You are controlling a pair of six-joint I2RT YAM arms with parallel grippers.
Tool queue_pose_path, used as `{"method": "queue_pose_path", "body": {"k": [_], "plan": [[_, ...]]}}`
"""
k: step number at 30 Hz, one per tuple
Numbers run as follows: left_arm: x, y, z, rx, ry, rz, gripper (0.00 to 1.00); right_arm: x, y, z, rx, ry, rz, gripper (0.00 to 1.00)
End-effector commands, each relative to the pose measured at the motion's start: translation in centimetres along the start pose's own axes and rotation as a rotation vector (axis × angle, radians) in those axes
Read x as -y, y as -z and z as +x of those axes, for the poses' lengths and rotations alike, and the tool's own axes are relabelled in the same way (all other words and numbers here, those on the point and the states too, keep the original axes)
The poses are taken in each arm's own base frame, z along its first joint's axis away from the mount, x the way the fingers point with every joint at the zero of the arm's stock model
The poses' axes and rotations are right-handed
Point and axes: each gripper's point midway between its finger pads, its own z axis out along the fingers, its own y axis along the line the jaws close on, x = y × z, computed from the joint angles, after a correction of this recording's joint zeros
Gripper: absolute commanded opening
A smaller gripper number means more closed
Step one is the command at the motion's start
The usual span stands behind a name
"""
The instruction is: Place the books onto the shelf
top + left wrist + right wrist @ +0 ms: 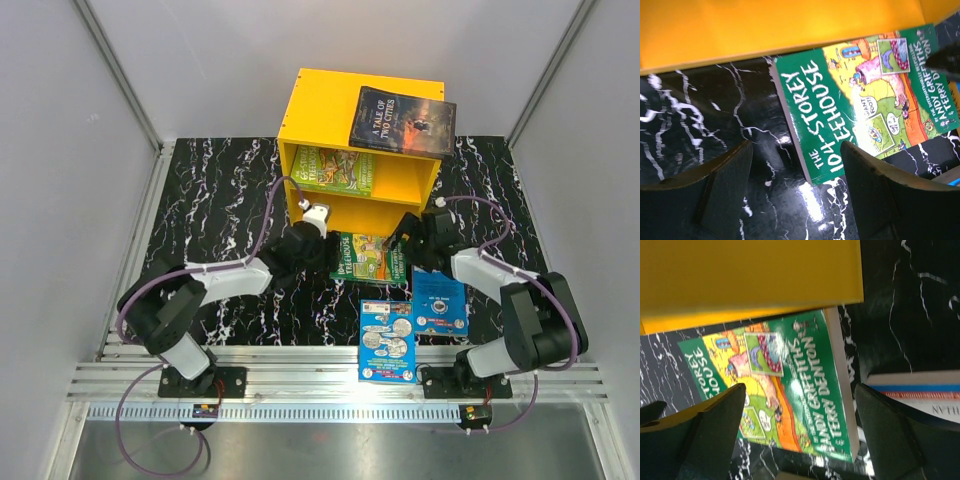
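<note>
top external view: the shelf [320, 100] stands at the back of the black marbled table [220, 200], open side towards the arms. a dark book [402, 121] lies flat on its top, hanging a little over the right edge. in the upper compartment a green book [335, 170] lies with its cover showing.

a second green book [365, 258] lies flat on the table just in front of the shelf, between the two arms. its far edge seems to reach the foot of the shelf, but whether it goes into the lower opening i cannot tell. nearer the arms lie two more: a blue book [387, 342] at the table's near edge, and another blue book [440, 303] just beside it on the right, close under the right arm.

left wrist view: the left gripper [797, 180] is spread wide and holds nothing. bare table shows between its fingers, and its right finger [890, 195] hangs over the near corner of the second green book.

right wrist view: the right gripper [800, 425] is also spread wide, gripping nothing, and hovers over the same book's right end, with the shelf's yellow edge just beyond. at the right edge a strip of a blue book shows — it is apart from the green one.
</note>
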Motion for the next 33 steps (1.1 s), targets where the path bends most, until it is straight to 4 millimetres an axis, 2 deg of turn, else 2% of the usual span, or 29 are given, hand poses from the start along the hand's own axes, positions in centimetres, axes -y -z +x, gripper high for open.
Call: {"method": "queue_pose_path", "body": {"k": [1,2,3,5,6,9,10,16,18,19,21,23,24,27,31,32,33], "plan": [[2.5,-0.9,-2.3,0.085,0.058,0.095,0.74,-1.1,-1.4,-2.3,0.067,0.023,-0.057,0.97],[3.0,-1.1,-2.3,0.09,0.065,0.121,0.74,-1.4,-1.8,-2.5,0.069,0.022,-0.075,0.97],[3.3,-1.3,-2.0,0.083,0.072,0.137,0.74,-1.0,-2.8,-1.8,0.044,0.019,-0.064,0.96],[4.1,-1.9,-1.4,0.068,0.088,0.182,0.74,-1.7,-3.5,-1.3,0.02,0.004,-0.107,0.92],[4.4,-2.1,-1.1,0.064,0.093,0.198,0.73,-1.3,-4.3,-0.6,-0.008,-0.008,-0.105,0.91],[5.3,-2.4,-0.5,0.057,0.113,0.252,0.74,-1.7,-4.5,0.9,-0.051,-0.037,-0.167,0.87],[5.4,-2.4,-0.2,0.053,0.119,0.261,0.74,-1.4,-4.4,1.8,-0.074,-0.054,-0.174,0.86],[6.0,-2.9,1.7,0.023,0.15,0.309,0.73,-1.5,-1.9,3.2,-0.08,-0.07,-0.234,0.77],[6.3,-2.8,2.4,0.014,0.16,0.327,0.73,-2.1,-0.4,2.7,-0.055,-0.063,-0.261,0.76],[6.5,-2.7,2.4,0.017,0.169,0.335,0.73,-1.7,0.0,3.1,-0.065,-0.064,-0.245,0.75],[6.6,-2.8,2.9,0.008,0.17,0.337,0.73,-2.3,1.6,2.3,-0.032,-0.056,-0.262,0.74],[6.8,-2.8,3.2,0.004,0.169,0.344,0.73,-2.2,2.6,2.3,-0.031,-0.053,-0.257,0.74],[6.9,-2.8,3.4,0.0,0.17,0.345,0.72,-2.9,3.5,1.8,-0.008,-0.046,-0.281,0.74],[6.9,-2.8,3.6,0.0,0.177,0.35,0.72,-3.4,4.6,1.2,0.022,-0.042,-0.303,0.74],[6.0,-1.8,3.0,0.037,0.169,0.313,0.71,-2.6,3.5,0.4,0.053,-0.029,-0.246,0.74],[5.0,-1.7,3.1,0.041,0.166,0.262,0.71,-2.5,3.1,0.3,0.054,-0.028,-0.234,0.74],[4.8,-1.1,2.2,0.067,0.158,0.243,0.71,-2.0,2.2,0.5,0.041,-0.029,-0.21,0.74]]}}
